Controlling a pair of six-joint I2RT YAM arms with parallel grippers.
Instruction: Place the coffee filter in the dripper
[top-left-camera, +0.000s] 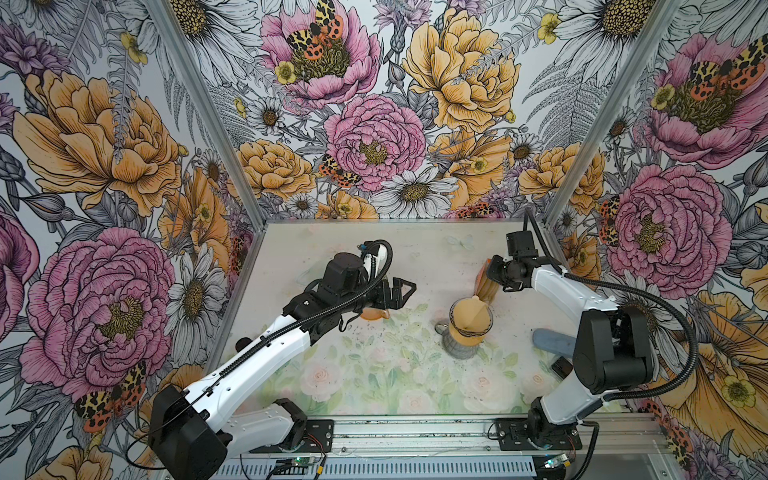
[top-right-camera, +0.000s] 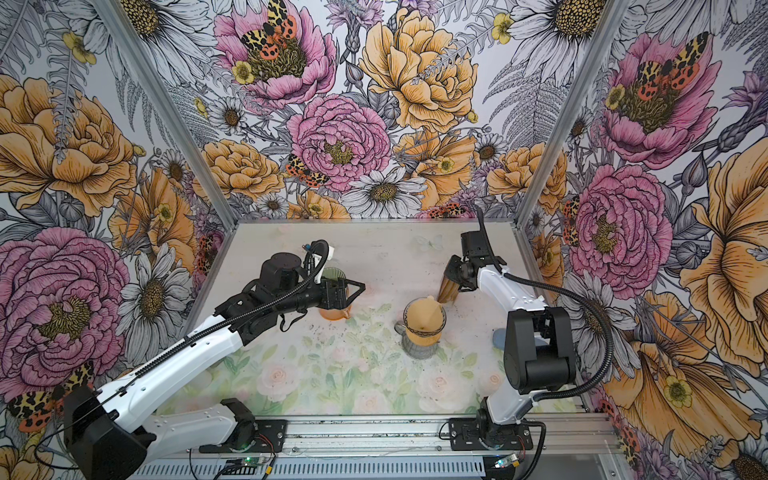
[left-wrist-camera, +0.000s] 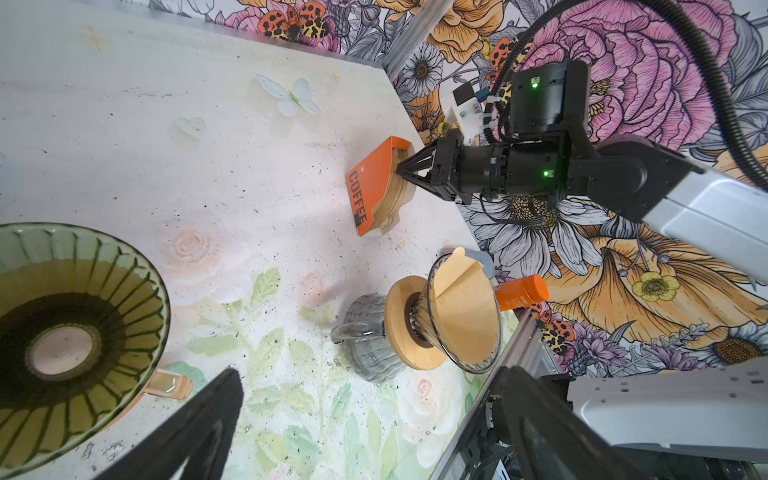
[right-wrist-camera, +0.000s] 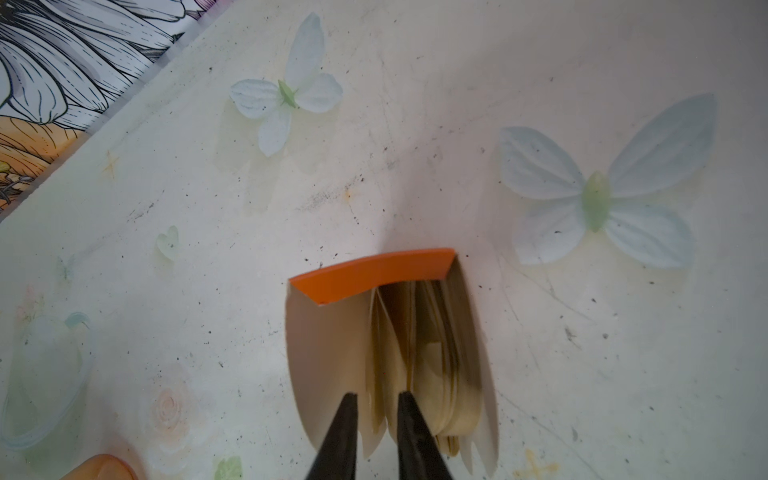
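An orange "COFFEE" holder (top-left-camera: 487, 286) (left-wrist-camera: 368, 187) with a stack of tan paper coffee filters (right-wrist-camera: 419, 353) stands at the back right of the table. My right gripper (top-left-camera: 491, 273) (left-wrist-camera: 400, 171) (right-wrist-camera: 377, 401) reaches into the stack, its jaws narrowed onto a few filter sheets. A green ribbed dripper (left-wrist-camera: 83, 266) (top-right-camera: 332, 274) sits empty on an orange cup (top-left-camera: 372, 316). My left gripper (top-left-camera: 401, 291) (left-wrist-camera: 372, 376) hovers wide open over it, holding nothing. A glass dripper (top-left-camera: 469, 318) (left-wrist-camera: 465, 307) on a carafe (left-wrist-camera: 365, 340) has a filter in it.
An orange bottle (left-wrist-camera: 521, 293) lies near the right table edge. A blue-grey object (top-left-camera: 552, 340) and a small black item (top-left-camera: 561, 368) sit beside the right arm's base. Flowered walls close in the back and both sides.
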